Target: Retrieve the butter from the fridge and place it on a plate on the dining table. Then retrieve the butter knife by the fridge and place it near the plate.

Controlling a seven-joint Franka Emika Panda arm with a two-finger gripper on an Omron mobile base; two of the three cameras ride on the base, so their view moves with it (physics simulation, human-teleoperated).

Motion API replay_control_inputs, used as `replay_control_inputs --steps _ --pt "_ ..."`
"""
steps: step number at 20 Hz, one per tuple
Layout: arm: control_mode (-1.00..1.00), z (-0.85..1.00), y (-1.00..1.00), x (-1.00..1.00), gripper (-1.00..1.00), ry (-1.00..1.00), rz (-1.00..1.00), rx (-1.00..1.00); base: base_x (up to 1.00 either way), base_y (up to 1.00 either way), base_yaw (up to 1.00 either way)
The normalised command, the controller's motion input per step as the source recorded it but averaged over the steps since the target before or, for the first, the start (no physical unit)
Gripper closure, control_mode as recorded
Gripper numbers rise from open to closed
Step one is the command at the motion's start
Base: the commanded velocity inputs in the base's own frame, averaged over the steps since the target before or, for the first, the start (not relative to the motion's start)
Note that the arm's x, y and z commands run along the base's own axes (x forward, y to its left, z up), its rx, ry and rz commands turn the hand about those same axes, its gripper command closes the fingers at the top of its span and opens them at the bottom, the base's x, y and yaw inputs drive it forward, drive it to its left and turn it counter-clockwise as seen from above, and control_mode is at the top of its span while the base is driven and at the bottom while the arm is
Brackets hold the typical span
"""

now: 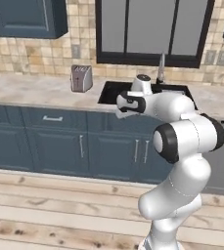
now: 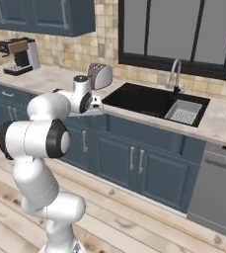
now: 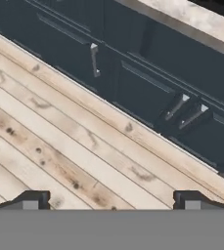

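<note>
My gripper (image 3: 112,201) is open, its two dark fingertips (image 3: 35,200) wide apart with nothing between them. It hangs over the pale wooden floor (image 3: 50,136) and looks down at the foot of the dark blue base cabinets (image 3: 118,73). My arm is folded in front of the wall counter (image 1: 45,90), with the hand (image 2: 87,101) at about counter height. The butter, the fridge, the plate, the dining table and the butter knife are all out of view.
The wall counter holds a black sink (image 2: 139,99) with a faucet (image 2: 174,74) and a grey rack (image 2: 183,112), a silver toaster (image 1: 81,78) and a coffee machine (image 2: 19,55). A grey dishwasher front (image 2: 215,188) stands at the right. Open wooden floor (image 1: 59,205) lies below.
</note>
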Motion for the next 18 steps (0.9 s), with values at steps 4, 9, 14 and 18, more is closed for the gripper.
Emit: replay_control_inputs --steps 4,9,14,18 --pt "1.0 0.0 0.0 0.0 -1.0 0.0 0.0 0.0 0.0 1.0 -0.13" --pt "1.0 0.0 0.0 0.0 -1.0 0.0 0.0 0.0 -0.03 1.0 -0.15" --pt "1.0 0.0 0.0 0.0 -1.0 0.0 0.0 0.0 -0.03 1.0 -0.18" --pt "1.0 0.0 0.0 0.0 -1.0 0.0 0.0 0.0 -0.07 1.0 -0.23"
